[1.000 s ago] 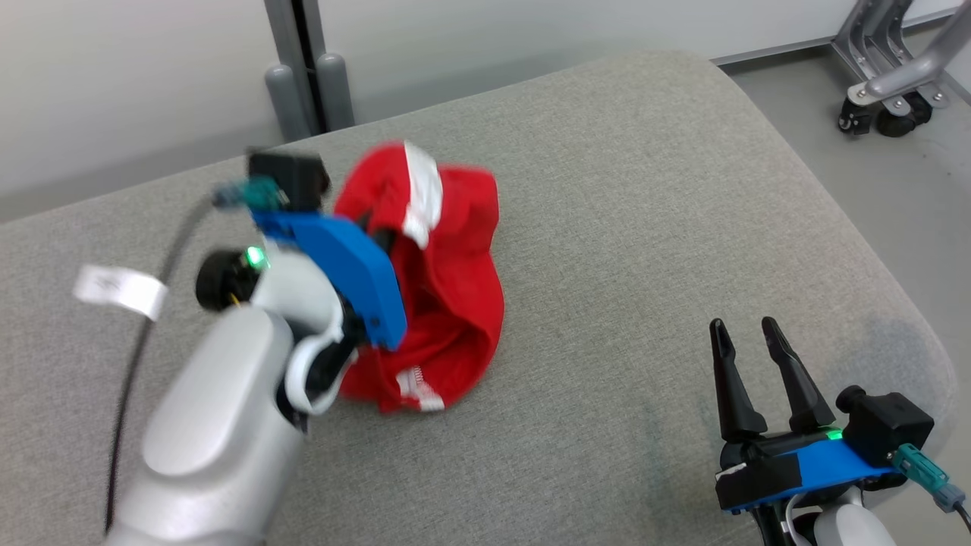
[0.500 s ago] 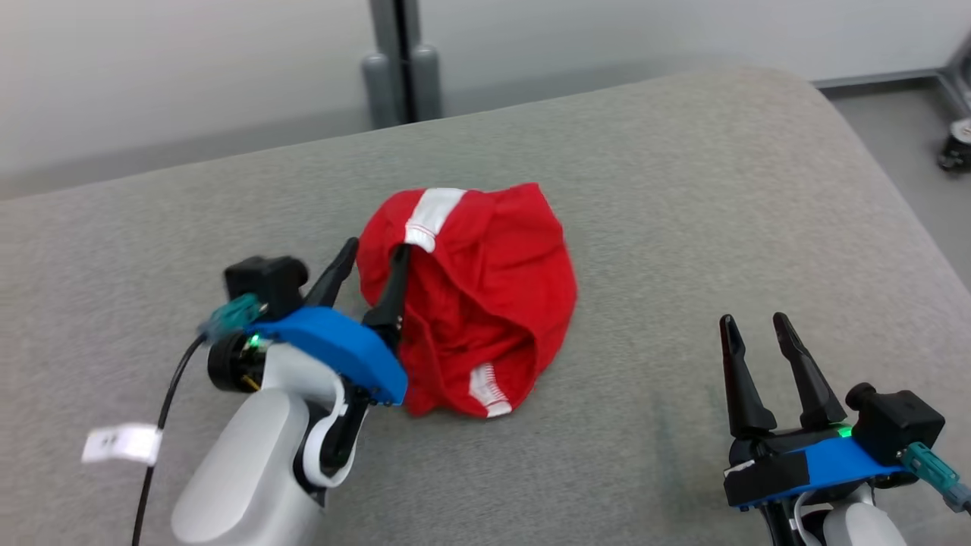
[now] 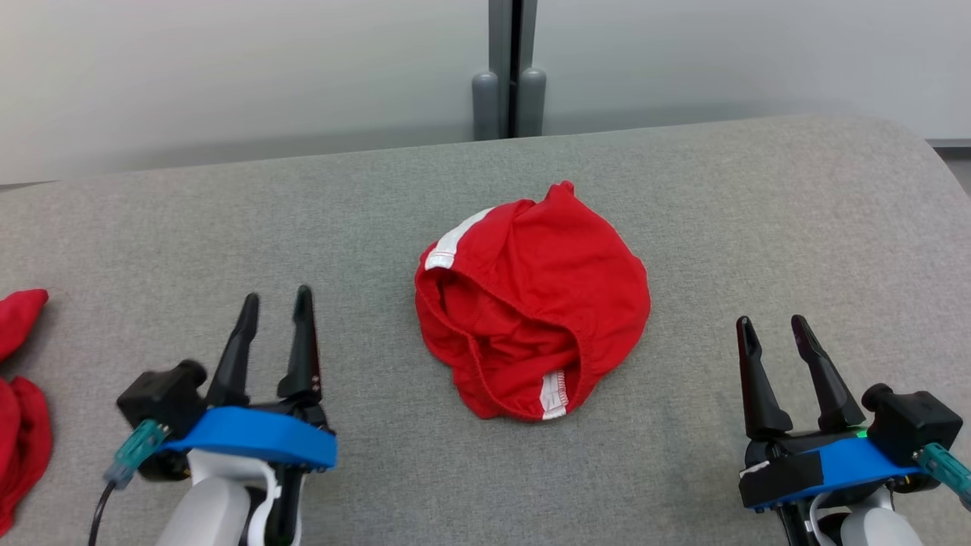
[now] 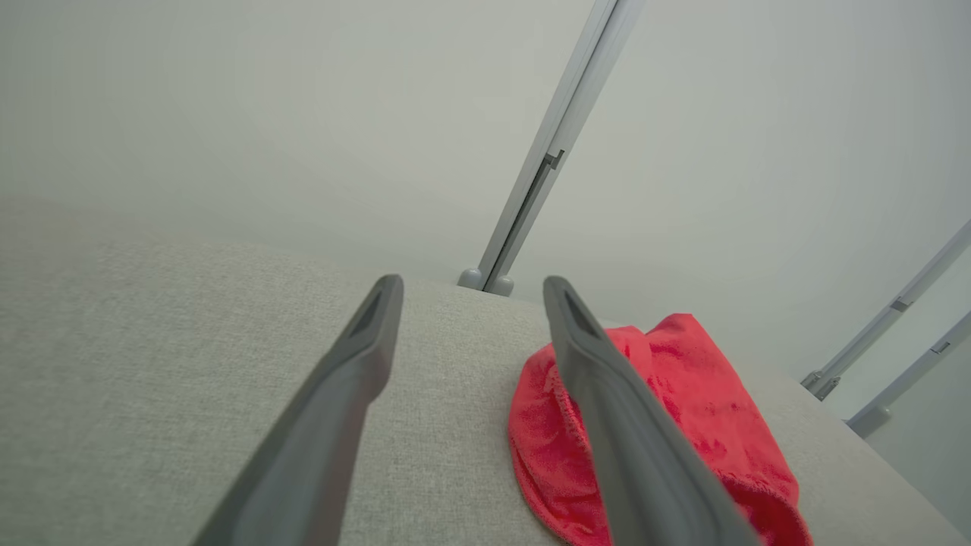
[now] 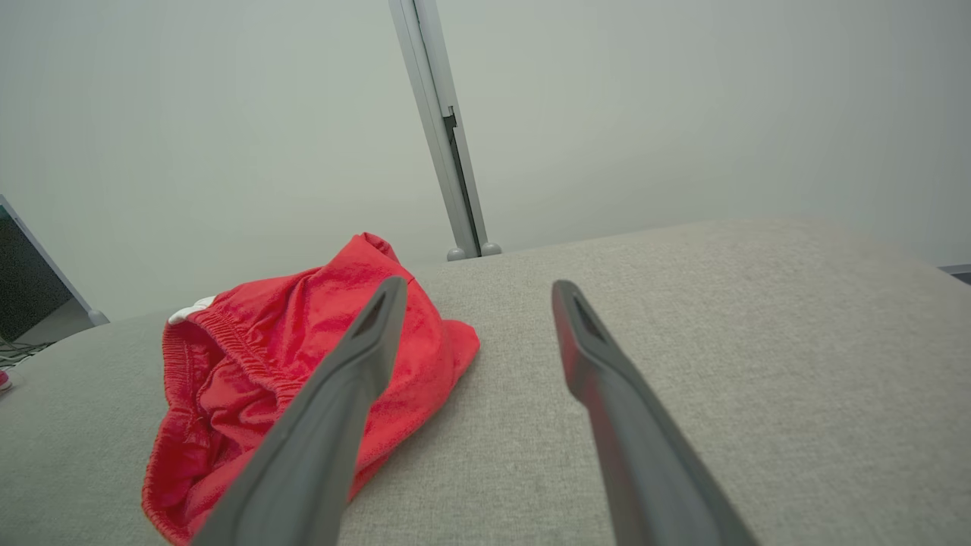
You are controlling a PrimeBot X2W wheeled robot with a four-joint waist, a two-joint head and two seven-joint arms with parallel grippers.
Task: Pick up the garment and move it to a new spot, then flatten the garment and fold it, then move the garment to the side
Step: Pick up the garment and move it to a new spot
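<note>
Two grippers, left gripper (image 3: 277, 294) and right gripper (image 3: 771, 320), stand wide open and empty. The crumpled red garment (image 3: 531, 303) lies between them on the grey cushion (image 3: 758, 212), ahead-right of the left, ahead-left of the right. Neither looks clearly nearer, and the roundish heap has no clear long axis.

Your left gripper (image 3: 277, 294) has let go of the red shorts (image 3: 538, 303) and pulled back to the lower left, jaws spread wide, well apart from the cloth. A second ago it was clamped on them; now they lie free in a crumpled heap on the grey cushion (image 3: 758, 227). Your head camera has swung as well: the grey post (image 3: 510, 68) now sits top centre, and another red cloth (image 3: 19, 425) has come in at the left edge.
</note>
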